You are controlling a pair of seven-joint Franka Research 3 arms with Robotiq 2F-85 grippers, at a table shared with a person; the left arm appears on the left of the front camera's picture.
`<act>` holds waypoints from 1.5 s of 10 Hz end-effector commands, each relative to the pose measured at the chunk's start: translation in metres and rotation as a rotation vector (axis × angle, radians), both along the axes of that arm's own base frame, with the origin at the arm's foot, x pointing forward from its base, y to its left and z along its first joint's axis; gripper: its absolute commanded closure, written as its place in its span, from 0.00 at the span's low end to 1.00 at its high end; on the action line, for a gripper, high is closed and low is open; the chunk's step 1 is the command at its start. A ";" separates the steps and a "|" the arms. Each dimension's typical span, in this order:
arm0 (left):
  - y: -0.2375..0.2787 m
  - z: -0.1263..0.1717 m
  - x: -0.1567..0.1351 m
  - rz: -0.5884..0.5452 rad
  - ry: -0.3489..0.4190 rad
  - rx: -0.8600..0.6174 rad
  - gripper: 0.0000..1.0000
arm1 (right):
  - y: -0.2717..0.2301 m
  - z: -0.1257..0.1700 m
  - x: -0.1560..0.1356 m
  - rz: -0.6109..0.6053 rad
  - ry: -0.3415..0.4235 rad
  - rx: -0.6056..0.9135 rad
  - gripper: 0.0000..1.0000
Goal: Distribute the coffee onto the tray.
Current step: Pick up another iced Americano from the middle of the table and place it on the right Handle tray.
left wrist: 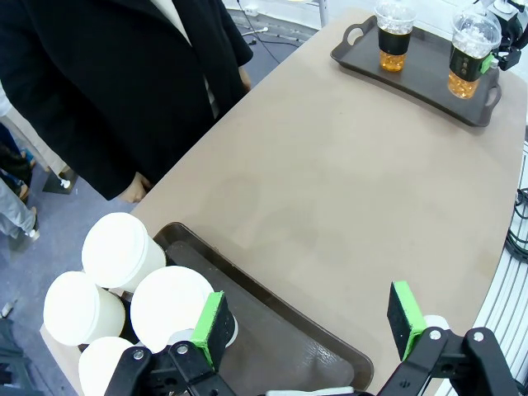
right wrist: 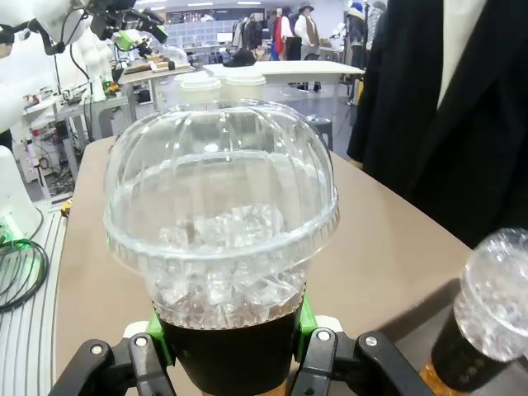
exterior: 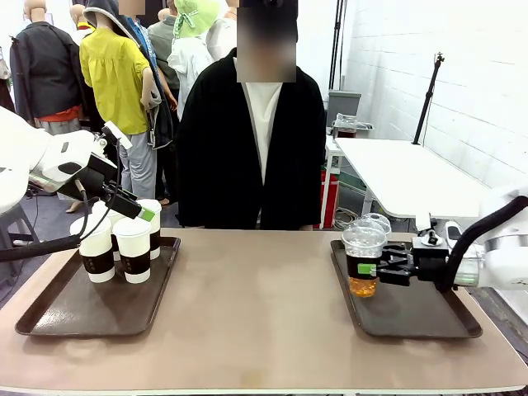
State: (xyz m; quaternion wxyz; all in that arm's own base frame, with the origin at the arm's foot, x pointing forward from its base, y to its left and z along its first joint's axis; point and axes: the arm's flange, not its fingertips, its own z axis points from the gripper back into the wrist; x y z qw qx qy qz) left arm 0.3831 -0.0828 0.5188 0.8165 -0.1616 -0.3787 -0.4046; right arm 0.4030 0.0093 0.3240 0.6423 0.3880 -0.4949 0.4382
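Note:
Several white paper cups of coffee [exterior: 132, 247] with brown bands stand bunched at the far end of the left tray [exterior: 49, 318]. My left gripper [exterior: 139, 211] hovers just above them, open and empty; its green pads [left wrist: 213, 326] frame bare tray [left wrist: 280, 338] beside the cups [left wrist: 169, 305]. On the right tray [exterior: 421, 318] my right gripper [exterior: 373, 269] is shut on a clear dome-lidded cup [exterior: 363, 262] of amber drink, seen close up in the right wrist view [right wrist: 223, 239]. Whether it rests on the tray I cannot tell. A second clear cup [right wrist: 487, 313] stands just behind it.
A person in a black coat [exterior: 252, 148] stands at the table's far edge, hands down. The brown tabletop [exterior: 256, 289] stretches between the two trays. A white table [exterior: 404, 169] and a stand are behind on the right.

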 end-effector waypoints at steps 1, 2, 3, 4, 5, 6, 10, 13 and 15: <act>0.003 -0.003 0.004 -0.020 -0.003 -0.008 0.00 | -0.013 -0.013 -0.011 0.020 -0.042 0.011 0.37; 0.003 -0.003 0.004 -0.020 -0.003 -0.008 0.00 | -0.025 -0.023 -0.013 0.007 -0.059 0.016 0.37; 0.003 -0.003 0.004 -0.020 -0.003 -0.008 0.00 | -0.033 -0.030 -0.013 -0.008 -0.075 0.029 0.37; 0.003 -0.003 0.004 -0.020 -0.003 -0.008 0.00 | -0.039 -0.037 -0.012 0.002 -0.088 0.023 0.37; 0.003 -0.003 0.004 -0.020 -0.003 -0.008 0.00 | -0.043 -0.045 -0.011 0.005 -0.097 0.021 0.37; 0.003 -0.003 0.004 -0.020 -0.003 -0.008 0.00 | -0.048 -0.054 -0.010 0.002 -0.106 0.032 0.37; 0.003 -0.003 0.004 -0.020 -0.003 -0.008 0.00 | -0.056 -0.081 0.001 -0.023 -0.125 0.071 0.37; 0.003 -0.003 0.004 -0.020 -0.003 -0.008 0.00 | -0.059 -0.092 0.007 -0.026 -0.106 0.084 0.37; 0.003 -0.003 0.004 -0.020 -0.003 -0.008 0.00 | -0.057 -0.101 0.010 -0.020 -0.087 0.088 0.37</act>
